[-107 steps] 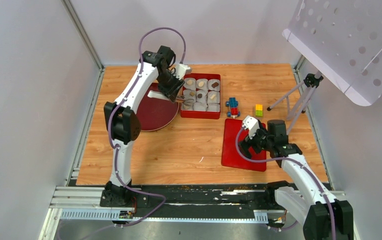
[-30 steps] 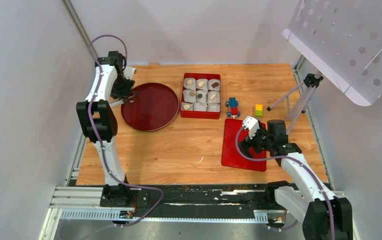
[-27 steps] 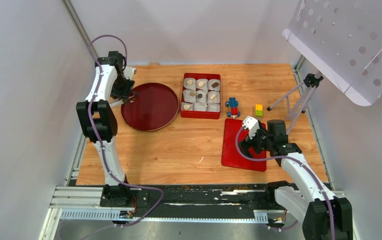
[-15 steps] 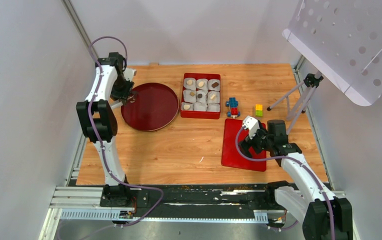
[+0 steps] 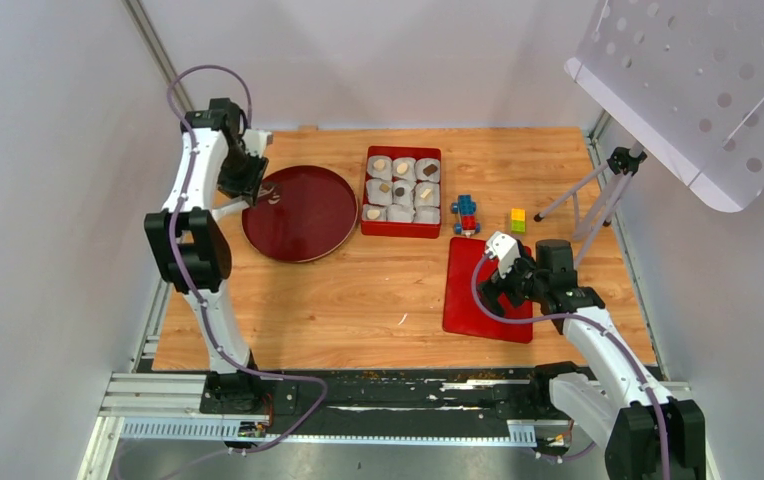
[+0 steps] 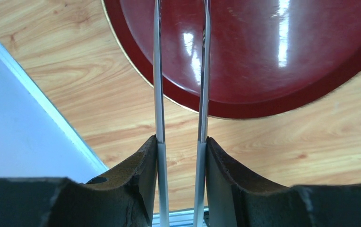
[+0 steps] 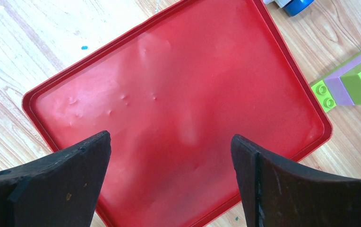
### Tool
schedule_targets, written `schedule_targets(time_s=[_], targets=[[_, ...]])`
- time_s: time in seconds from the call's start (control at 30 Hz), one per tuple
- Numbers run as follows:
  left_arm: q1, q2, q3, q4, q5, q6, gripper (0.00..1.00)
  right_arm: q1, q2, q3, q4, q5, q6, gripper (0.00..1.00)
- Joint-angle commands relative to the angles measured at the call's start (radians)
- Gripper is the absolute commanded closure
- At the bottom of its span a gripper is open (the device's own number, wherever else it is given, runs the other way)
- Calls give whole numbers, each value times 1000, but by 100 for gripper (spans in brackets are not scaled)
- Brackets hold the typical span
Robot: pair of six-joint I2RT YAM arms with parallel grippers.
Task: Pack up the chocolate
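The chocolate (image 5: 399, 187) is small dark and tan lumps, each in a white paper cup inside the red box (image 5: 401, 232) at the back middle. My left gripper (image 5: 245, 182) (image 6: 181, 142) is shut on metal tweezers (image 6: 157, 71). Their thin blades reach over the left rim of the round dark red plate (image 5: 303, 215) (image 6: 273, 61), with nothing between them as far as they show. The plate shows only glare. My right gripper (image 5: 506, 265) (image 7: 170, 142) is open and empty above the flat red lid (image 5: 483, 300) (image 7: 178, 104).
A blue and red toy car (image 5: 466, 213) and a yellow-green block (image 5: 518, 220) (image 7: 353, 80) lie right of the box. A tripod (image 5: 598, 190) stands at the back right. The left enclosure wall (image 6: 18, 132) is close beside the left gripper.
The left arm has left the red box and swung left to the plate's left rim. In the last second it shifted slightly back. The right arm has not moved.
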Motion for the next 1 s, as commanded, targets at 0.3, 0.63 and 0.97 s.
schedule_targets(time_s=[0.3, 0.63, 0.97], targets=[[-202, -163, 102, -14, 336, -11, 93, -5, 9, 30, 10, -23, -10, 2], [-442, -57, 144, 55, 342, -34, 89, -9, -16, 32, -3, -10, -14, 2], [-512, 67, 190, 98, 301, -39, 88, -24, -15, 34, -3, -11, -13, 2]])
